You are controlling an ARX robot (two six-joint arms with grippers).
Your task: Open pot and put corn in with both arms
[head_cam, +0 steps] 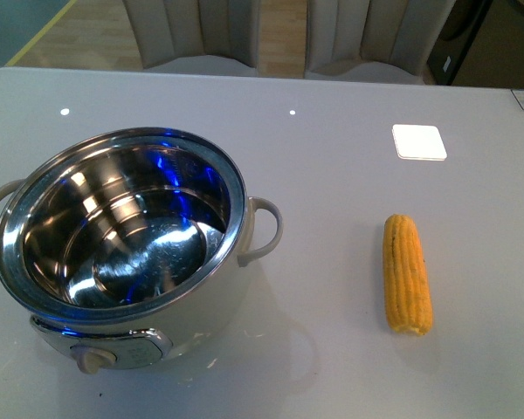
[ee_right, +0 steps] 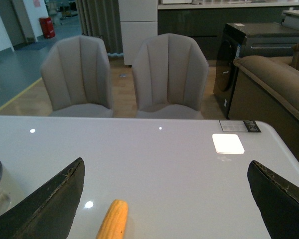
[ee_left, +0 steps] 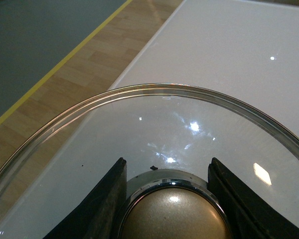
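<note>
Left gripper [ee_left: 167, 169] clamping lid knob [ee_left: 174, 219], right gripper [ee_right: 165, 164] wide (corn [ee_right: 113, 219] nearby), pot [head_cam: 220, 305] uncovered

Cream-white pot [head_cam: 211, 305], its mirror-bright steel bowl streaked with blue reflections. Yellow-orange corn cob [head_cam: 407, 273], kernels in neat rows. Pale grey, glossy tabletop [head_cam: 332, 113]. Black fingers [ee_left: 102, 204] on either side of the brass-gold, chrome-ringed knob [ee_left: 174, 216] of the clear glass lid [ee_left: 154, 124]. Vertically ribbed beige chairs [ee_right: 169, 74]. Tan wood floor [ee_left: 89, 64] with a yellow stripe.
</note>
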